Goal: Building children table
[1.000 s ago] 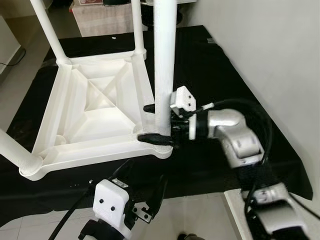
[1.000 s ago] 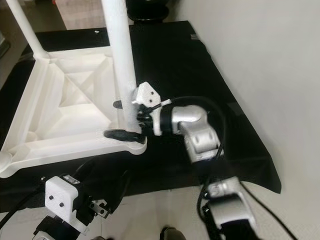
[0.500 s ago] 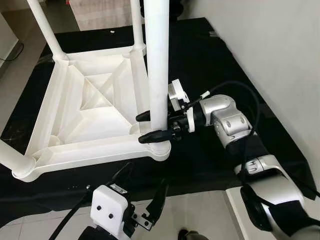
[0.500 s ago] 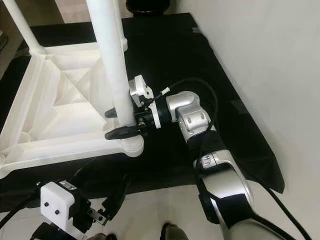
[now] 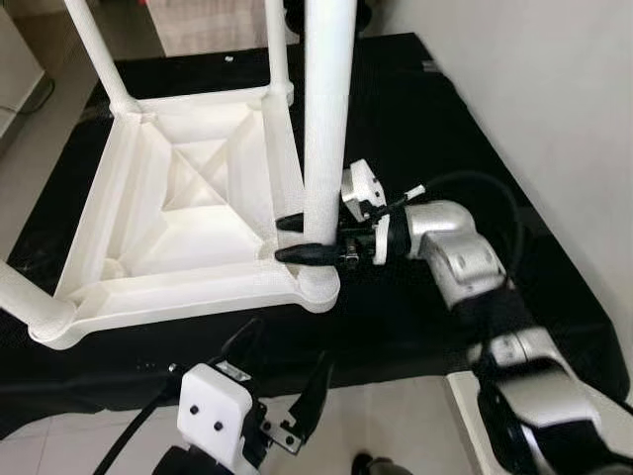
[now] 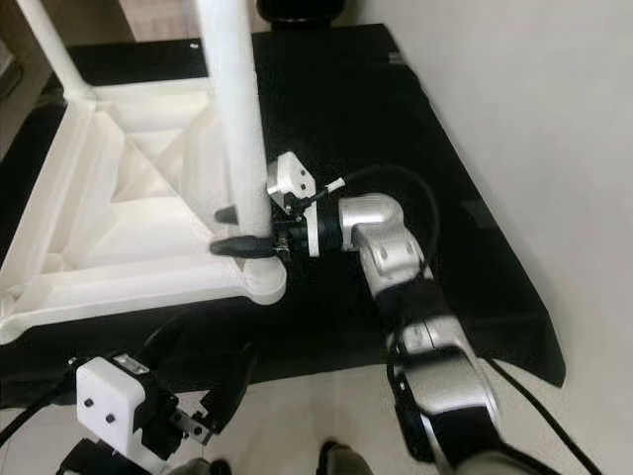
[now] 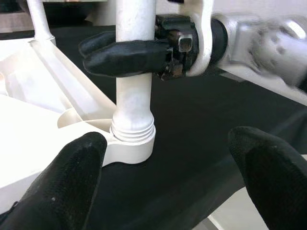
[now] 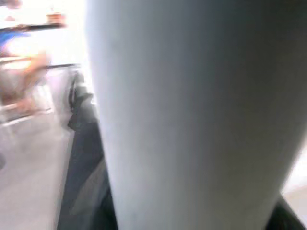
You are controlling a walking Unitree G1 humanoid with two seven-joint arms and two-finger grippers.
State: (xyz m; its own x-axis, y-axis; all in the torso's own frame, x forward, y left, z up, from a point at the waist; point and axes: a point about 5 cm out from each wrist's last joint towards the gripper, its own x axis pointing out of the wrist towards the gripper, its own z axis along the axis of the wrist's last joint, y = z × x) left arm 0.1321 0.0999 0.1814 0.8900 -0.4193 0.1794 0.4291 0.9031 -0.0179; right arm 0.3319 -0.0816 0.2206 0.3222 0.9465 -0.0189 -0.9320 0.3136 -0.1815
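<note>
A white plastic children's table (image 5: 188, 198) lies upside down on a black mat. Its near right leg (image 5: 326, 119) stands upright in the corner socket (image 5: 318, 287). My right gripper (image 5: 297, 239) is shut on this leg just above the socket, one black finger on each side. In the right wrist view the leg (image 8: 192, 110) is pressed close against the camera. My left gripper (image 5: 282, 371) hangs open low at the mat's near edge, in front of that corner. In the left wrist view its fingertips (image 7: 76, 163) frame the socket (image 7: 132, 143) from a distance.
Three more legs stand in the other corners: far left (image 5: 99, 49), far right (image 5: 277, 45), near left (image 5: 25, 307). The black mat (image 5: 415, 129) runs to a white wall (image 5: 554, 119) on the right. Pale tile floor (image 5: 396, 416) lies at the near edge.
My right gripper has kept its hold on the leg and its fingers now sit closer together in the head view. The leg leans slightly more to the right than half a second ago. The camera has shifted slightly.
</note>
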